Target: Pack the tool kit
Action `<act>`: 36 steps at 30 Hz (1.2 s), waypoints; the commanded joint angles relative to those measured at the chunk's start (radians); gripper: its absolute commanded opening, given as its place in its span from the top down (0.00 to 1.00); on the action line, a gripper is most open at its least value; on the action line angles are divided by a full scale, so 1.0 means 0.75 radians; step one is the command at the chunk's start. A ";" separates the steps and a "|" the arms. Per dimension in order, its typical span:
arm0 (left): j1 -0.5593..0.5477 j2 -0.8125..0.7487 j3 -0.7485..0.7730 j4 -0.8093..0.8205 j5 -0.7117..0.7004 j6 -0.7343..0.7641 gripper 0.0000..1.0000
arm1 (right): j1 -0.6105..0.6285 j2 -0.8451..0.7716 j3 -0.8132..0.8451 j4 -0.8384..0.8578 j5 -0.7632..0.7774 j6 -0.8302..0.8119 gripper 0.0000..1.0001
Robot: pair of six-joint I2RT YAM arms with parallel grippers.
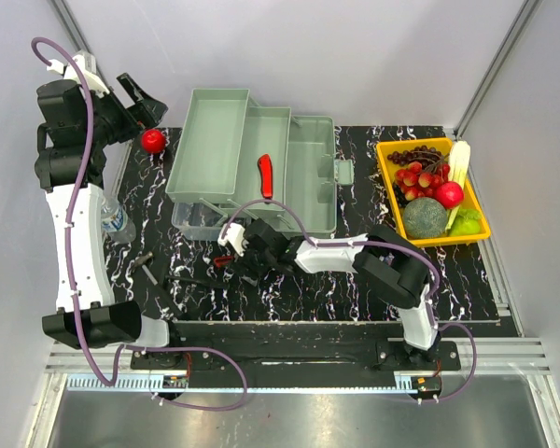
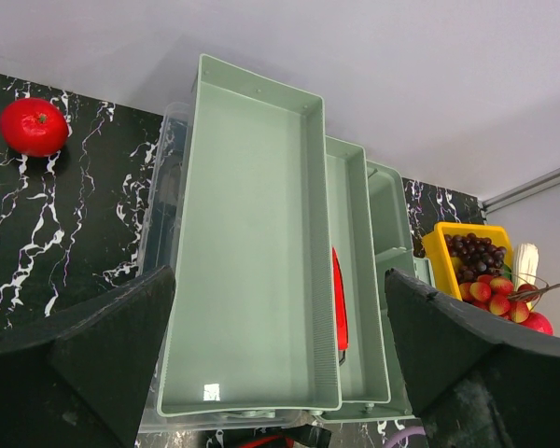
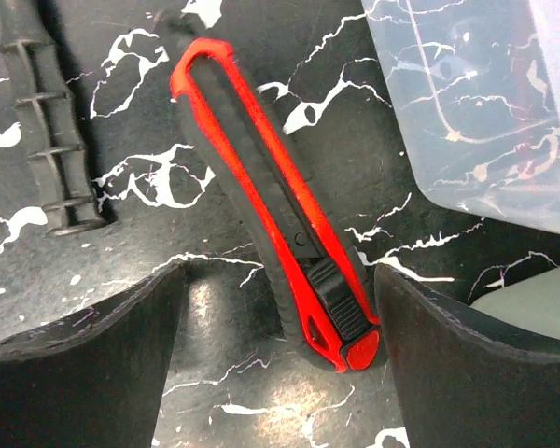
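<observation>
The tool kit's pale green toolbox (image 1: 252, 163) stands open on the black marbled mat with its trays folded out. A red-handled tool (image 1: 265, 175) lies in the middle tray (image 2: 355, 308). On the mat in front of the box lies a red and black utility knife (image 3: 271, 196). My right gripper (image 3: 280, 280) is low over it and open, one finger on each side of the knife's slider end, which lies close to the right finger (image 3: 467, 373). Raised at the far left, my left gripper (image 2: 278, 289) is open and empty, looking down on the largest tray (image 2: 252, 252).
A black ribbed handle (image 3: 42, 121) lies left of the knife, and other dark tools (image 1: 159, 273) lie on the mat's left part. A red fruit (image 1: 152, 140) and a water bottle (image 1: 117, 222) sit at the left. A yellow tray of fruit (image 1: 385, 173) is at the right.
</observation>
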 commanded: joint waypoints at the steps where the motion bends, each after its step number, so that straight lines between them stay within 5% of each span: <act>1: 0.007 -0.006 -0.002 0.055 -0.004 -0.013 0.01 | 0.005 0.051 0.059 0.030 -0.025 -0.008 0.13; 9: 0.009 -0.019 -0.023 0.055 -0.017 -0.005 0.01 | 0.005 0.024 0.022 -0.038 -0.068 0.068 0.23; 16: 0.007 -0.016 -0.033 0.057 -0.013 -0.011 0.01 | 0.007 -0.109 -0.133 -0.075 -0.056 0.038 0.55; 19: 0.009 -0.014 -0.033 0.067 0.002 -0.021 0.01 | 0.007 -0.109 -0.133 -0.134 -0.040 0.009 0.50; 23: 0.007 -0.016 -0.033 0.069 0.010 -0.024 0.01 | 0.009 -0.056 -0.068 -0.136 -0.019 -0.003 0.31; 26: 0.007 -0.023 -0.033 0.069 0.006 -0.019 0.01 | 0.013 0.018 0.006 -0.134 -0.015 -0.003 0.28; 31: 0.009 -0.027 -0.029 0.069 -0.002 -0.013 0.01 | 0.023 0.079 0.043 -0.130 -0.001 0.001 0.56; 36: 0.013 -0.014 -0.008 0.069 0.022 -0.024 0.01 | 0.041 -0.078 -0.106 -0.114 0.146 -0.057 0.80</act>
